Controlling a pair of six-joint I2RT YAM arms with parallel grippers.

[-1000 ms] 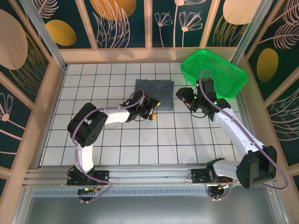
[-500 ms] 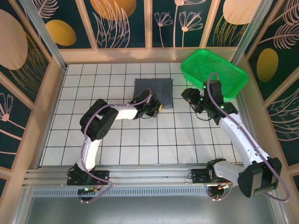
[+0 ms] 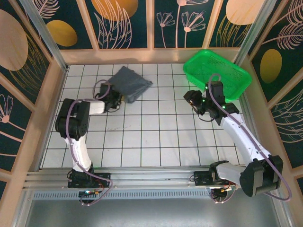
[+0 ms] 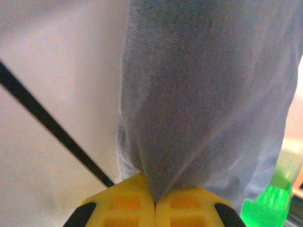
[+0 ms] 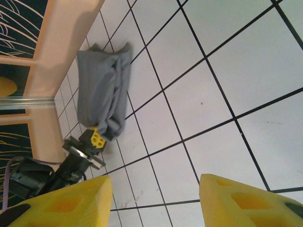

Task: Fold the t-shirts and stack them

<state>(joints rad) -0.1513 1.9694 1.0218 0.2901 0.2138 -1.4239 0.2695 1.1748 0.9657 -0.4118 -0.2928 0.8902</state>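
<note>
The folded t-shirt has been dragged from mid-tabletop to the left and is now a rumpled slate-grey bundle. The left gripper, its arm bent low, has its jaws clenched on the bundle's near edge. The right gripper hovers with its jaws parted and empty.

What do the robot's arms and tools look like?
The left arm and right arm both have white links between chunky black joints, and a thin lilac cable trails along each. Small green lights glow near the right wrist. The left tool and right tool have blocky yellow fingers with square recesses.
</note>
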